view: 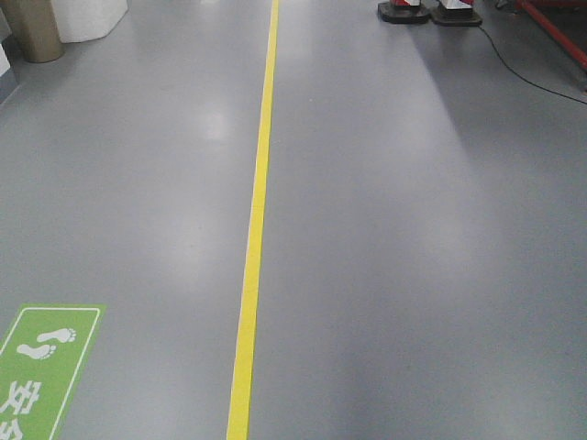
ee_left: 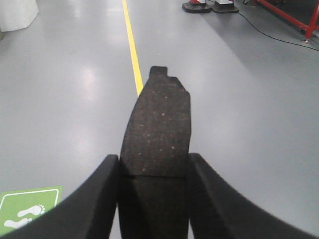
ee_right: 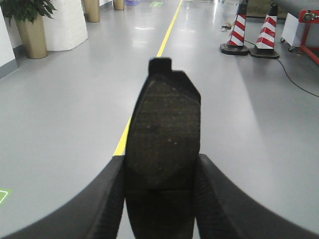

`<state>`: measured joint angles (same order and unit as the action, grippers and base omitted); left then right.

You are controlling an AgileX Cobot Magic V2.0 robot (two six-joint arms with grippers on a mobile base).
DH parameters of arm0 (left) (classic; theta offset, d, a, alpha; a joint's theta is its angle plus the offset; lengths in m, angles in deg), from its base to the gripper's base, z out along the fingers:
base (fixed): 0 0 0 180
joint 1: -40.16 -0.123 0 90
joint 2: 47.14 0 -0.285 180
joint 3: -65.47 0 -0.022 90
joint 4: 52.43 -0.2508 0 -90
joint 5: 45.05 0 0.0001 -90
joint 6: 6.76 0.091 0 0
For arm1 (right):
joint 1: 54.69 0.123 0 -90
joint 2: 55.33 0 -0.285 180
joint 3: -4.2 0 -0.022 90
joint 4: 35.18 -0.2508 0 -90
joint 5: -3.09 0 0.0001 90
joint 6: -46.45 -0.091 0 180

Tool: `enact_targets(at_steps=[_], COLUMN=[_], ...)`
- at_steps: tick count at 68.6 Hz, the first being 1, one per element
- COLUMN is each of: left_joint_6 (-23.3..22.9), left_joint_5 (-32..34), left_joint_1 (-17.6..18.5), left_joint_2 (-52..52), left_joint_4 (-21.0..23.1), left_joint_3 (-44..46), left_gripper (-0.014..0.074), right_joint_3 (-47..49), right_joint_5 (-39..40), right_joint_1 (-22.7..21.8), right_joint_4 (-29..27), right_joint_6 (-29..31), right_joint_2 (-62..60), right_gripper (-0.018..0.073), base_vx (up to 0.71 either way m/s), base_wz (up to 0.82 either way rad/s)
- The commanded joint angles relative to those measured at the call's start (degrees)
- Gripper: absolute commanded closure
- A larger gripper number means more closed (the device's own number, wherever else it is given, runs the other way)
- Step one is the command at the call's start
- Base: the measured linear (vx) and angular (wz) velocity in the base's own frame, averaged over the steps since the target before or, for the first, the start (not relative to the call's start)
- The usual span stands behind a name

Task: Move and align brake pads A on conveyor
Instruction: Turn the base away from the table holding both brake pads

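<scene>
Front view floor [view: 413,275], left pincer [ee_left: 153,157] grips brake pad [ee_left: 157,122], right pincer [ee_right: 160,158] second pad [ee_right: 162,124]

This is an industrial hall, the aisle of a factory or warehouse. A smooth grey painted floor [view: 413,229] stretches far ahead of both claws. A yellow lane line [view: 257,211] runs straight away from the left claw [ee_left: 152,167]. Low to that claw's left lies a green floor sign [ee_left: 27,209] with white footprints. Ahead and to the right of the right claw [ee_right: 160,167] stand two red-and-white traffic cones [ee_right: 238,30] on black bases. Far ahead to its left are a potted plant [ee_right: 30,25] and a white block [ee_right: 67,22].
</scene>
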<state>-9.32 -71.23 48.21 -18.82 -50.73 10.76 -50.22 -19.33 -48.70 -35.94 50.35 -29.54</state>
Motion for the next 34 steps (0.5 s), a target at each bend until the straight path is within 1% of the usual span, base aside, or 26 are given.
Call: enact_targets(at_steps=[1, 16, 34], left_joint_6=[-0.02, -0.02, -0.02], left_joint_5=[5.46, 5.46, 5.46], left_joint_1=[0.17, 0.17, 0.17], left_joint_2=[0.11, 0.11, 0.11], left_joint_4=[0.41, 0.41, 0.41], left_joint_3=[1.65, 1.65, 1.65], left_gripper=[0.0602, 0.0602, 0.0602], right_joint_3=[1.71, 1.71, 1.71], right_joint_5=[5.72, 5.72, 5.72], right_joint_1=[-0.02, -0.02, -0.02], right_joint_4=[0.3, 0.3, 0.3], right_joint_6=[0.37, 0.37, 0.37], right_joint_2=[0.36, 0.36, 0.36], right_gripper=[0.0566, 0.0566, 0.0566], base_vx=[0.19, 0.27, 0.41], base_wz=[0.09, 0.03, -0.12])
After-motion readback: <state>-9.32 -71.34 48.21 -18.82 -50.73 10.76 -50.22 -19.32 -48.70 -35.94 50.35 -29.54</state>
